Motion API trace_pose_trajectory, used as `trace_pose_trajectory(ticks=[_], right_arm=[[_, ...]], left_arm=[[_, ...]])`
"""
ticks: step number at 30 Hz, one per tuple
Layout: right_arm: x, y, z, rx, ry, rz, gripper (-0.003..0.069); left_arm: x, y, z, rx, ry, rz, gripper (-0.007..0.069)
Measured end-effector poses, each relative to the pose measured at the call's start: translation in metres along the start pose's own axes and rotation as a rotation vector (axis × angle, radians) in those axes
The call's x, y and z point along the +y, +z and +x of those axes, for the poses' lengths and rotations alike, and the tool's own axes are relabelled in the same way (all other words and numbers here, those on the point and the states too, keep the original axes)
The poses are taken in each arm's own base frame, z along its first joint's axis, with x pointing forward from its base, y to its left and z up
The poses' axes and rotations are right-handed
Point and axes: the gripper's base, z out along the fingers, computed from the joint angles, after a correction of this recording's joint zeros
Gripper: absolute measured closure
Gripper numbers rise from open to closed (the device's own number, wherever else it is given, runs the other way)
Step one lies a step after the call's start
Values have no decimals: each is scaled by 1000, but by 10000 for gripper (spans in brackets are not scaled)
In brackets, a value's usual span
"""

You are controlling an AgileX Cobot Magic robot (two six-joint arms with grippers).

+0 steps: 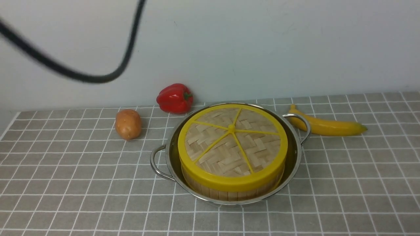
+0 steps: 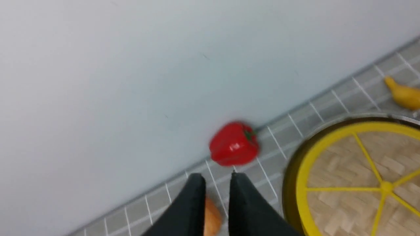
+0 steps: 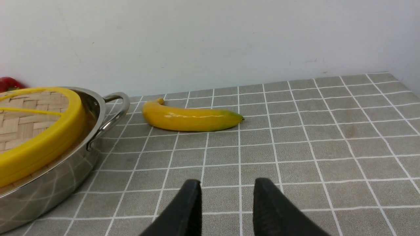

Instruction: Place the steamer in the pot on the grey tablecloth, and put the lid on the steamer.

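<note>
The steel pot (image 1: 294, 154) stands on the grey tablecloth (image 1: 65, 183) at the middle. The bamboo steamer (image 1: 226, 193) sits inside it, its slatted wall showing below the yellow rim. The woven lid (image 1: 232, 141) lies flat on top of the steamer. Neither gripper shows in the front view. My left gripper (image 2: 216, 180) is open and empty, off the lid (image 2: 354, 183) to its side, high above the table. My right gripper (image 3: 226, 185) is open and empty, low over the cloth, on the banana's side of the pot (image 3: 49, 186) and its lid (image 3: 19, 121).
A red pepper (image 1: 174, 98) lies by the back wall, with a potato (image 1: 128, 124) left of the pot. A banana (image 1: 328, 126) lies right of the pot by its handle. A black cable (image 1: 82, 77) hangs across the upper left.
</note>
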Motion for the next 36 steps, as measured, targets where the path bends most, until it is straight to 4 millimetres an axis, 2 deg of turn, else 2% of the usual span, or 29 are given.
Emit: trace_pose_trajectory(ticks=[1,2,5,10,12,15,16,17,21,30,36], right_arm=[[0,0,0,0,0,0,416],[0,0,0,0,0,0,416],[0,0,0,0,0,0,416],[0,0,0,0,0,0,416],[0,0,0,0,0,0,416],[0,0,0,0,0,0,416],[0,0,0,0,0,0,416],[0,0,0,0,0,0,416],[0,0,0,0,0,0,416],[0,0,0,0,0,0,416],[0,0,0,0,0,0,416]], left_arm=[[2,-4,10,-37,-6,4,518],[1,-7,29,-64,-23,17,518],[0,-5,63,-96,-72,26,517],[-11,-3,183,-74,-286,-39,507],[-19,-16,225,-108,-337,-105,499],[-32,-31,267,-142,-365,-170,496],[-33,-32,269,-144,-366,-174,496],[-39,-40,283,-170,-373,-195,496],[-55,-52,312,-210,-352,-223,487],[-72,-52,343,-216,-344,-215,475],[-79,-53,354,-263,-337,-225,470]])
